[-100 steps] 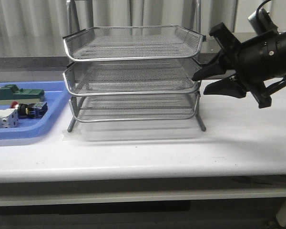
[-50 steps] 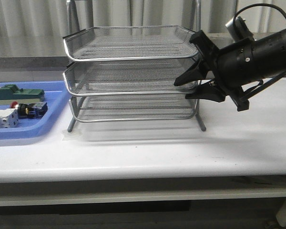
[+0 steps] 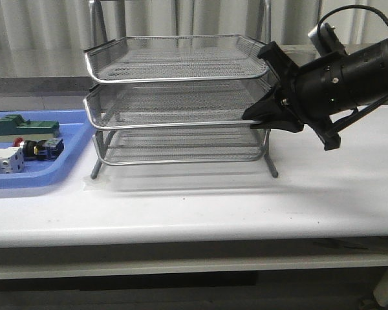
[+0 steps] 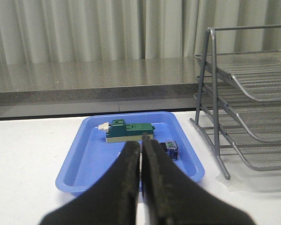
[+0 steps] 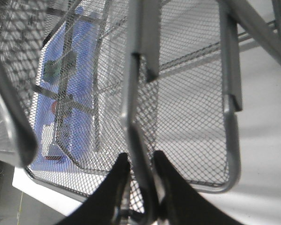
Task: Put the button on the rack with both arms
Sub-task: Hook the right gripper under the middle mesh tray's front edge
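Fingers of the right gripper [image 3: 253, 120] are seen pinched onto the rim wire of the middle tier at the rack's right front corner; in the right wrist view the two dark fingertips [image 5: 117, 176] sit on either side of that wire with mesh running between them, so the grip is judged to be on the rack [image 3: 174, 97] itself, presumably to steady or shift it while the other arm does the loading. The rack, the largest item, stands on the white table [image 3: 200, 200] with its three mesh tiers showing nothing in them. The left gripper [image 4: 141, 159] is recorded as pressed together with nothing between its fingers, raised above the near side of the blue tray [image 3: 64, 169] and aimed across it, well apart from the rack. The tray lies just left of the rack's legs. Inside it are noted a green-and-cream block [image 4: 129, 131] toward the far side and a white terminal block [image 3: 3, 161] at the near left. The button [image 3: 42, 148], smallest of all, lies on its side in the tray near the right wall, red cap pointing left, untouched; the task is judged barely begun. Between button and rack stand the tray wall and the rack's left leg, which a carrying path would have to be lifted over.
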Available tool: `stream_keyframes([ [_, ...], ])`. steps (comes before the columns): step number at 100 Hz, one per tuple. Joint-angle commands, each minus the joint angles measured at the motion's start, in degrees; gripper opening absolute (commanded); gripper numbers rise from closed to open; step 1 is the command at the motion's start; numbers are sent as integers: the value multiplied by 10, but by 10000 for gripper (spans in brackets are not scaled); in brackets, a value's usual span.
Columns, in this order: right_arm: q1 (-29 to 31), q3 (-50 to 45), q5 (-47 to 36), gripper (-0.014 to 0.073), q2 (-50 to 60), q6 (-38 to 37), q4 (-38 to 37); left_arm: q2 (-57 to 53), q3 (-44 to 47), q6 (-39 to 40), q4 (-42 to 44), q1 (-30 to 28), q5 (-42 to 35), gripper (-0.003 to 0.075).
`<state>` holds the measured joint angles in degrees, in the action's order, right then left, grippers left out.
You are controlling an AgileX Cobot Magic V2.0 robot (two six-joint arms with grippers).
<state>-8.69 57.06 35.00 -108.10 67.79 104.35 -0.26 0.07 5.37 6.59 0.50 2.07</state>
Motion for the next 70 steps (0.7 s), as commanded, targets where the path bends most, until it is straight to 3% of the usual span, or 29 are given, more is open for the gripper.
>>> stream_keyframes([
  [1,1,9,26,-28,26,11,29,-21,27,5,-1,3,-43,4],
  [70,1,-203,46,-28,124,88,22,-21,27,5,-1,3,-43,4],
])
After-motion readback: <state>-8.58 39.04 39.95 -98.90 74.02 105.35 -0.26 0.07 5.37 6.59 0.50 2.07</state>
